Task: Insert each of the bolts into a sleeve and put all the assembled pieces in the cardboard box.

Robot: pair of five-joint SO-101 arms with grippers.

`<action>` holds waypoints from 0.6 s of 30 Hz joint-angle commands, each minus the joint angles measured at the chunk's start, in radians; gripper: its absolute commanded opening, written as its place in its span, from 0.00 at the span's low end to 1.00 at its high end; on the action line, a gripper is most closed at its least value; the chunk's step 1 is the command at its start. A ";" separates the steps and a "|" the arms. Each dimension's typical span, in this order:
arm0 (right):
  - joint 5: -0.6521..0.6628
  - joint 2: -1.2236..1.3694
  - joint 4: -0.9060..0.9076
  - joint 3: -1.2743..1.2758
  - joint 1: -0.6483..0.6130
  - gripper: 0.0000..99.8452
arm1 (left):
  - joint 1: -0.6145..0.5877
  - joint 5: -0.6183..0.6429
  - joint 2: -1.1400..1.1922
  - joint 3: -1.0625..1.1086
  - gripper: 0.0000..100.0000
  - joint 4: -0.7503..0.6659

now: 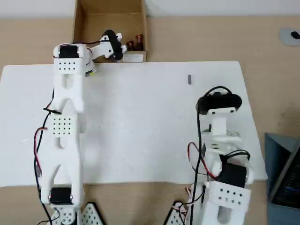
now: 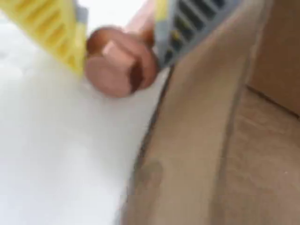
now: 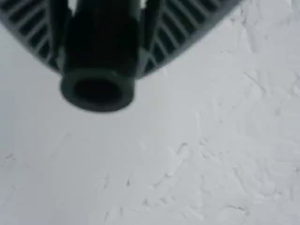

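My left gripper [image 2: 123,35] is shut on a copper bolt [image 2: 119,65], hex head outward, between a yellow finger [image 2: 51,28] and a grey finger [image 2: 197,21]. It hangs at the mat's far edge, right beside the cardboard box [image 2: 201,140] wall. From above, the left gripper [image 1: 116,46] sits at the near wall of the cardboard box [image 1: 77,28], with copper pieces [image 1: 134,43] just beyond it. My right gripper [image 3: 101,42] is shut on a black sleeve [image 3: 98,75], open end outward, a little above the white mat [image 3: 211,154].
A small grey piece [image 1: 189,79] lies on the white mat [image 1: 140,122] near its far edge, ahead of the right arm [image 1: 219,105]. A dark object [image 1: 283,173] stands off the mat at the right.
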 commanded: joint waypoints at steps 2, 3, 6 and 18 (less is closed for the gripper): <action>0.003 -0.012 -0.015 -0.005 -0.007 0.01 | -0.014 0.000 -0.021 -0.144 0.07 0.157; 0.003 -0.012 -0.015 -0.005 -0.007 0.01 | -0.014 0.000 -0.022 -0.141 0.07 0.164; 0.003 -0.012 -0.014 -0.005 -0.007 0.01 | -0.025 0.006 -0.058 -0.138 0.07 0.169; 0.002 -0.013 -0.020 -0.007 -0.007 0.01 | 0.006 0.120 -0.116 -0.127 0.07 0.230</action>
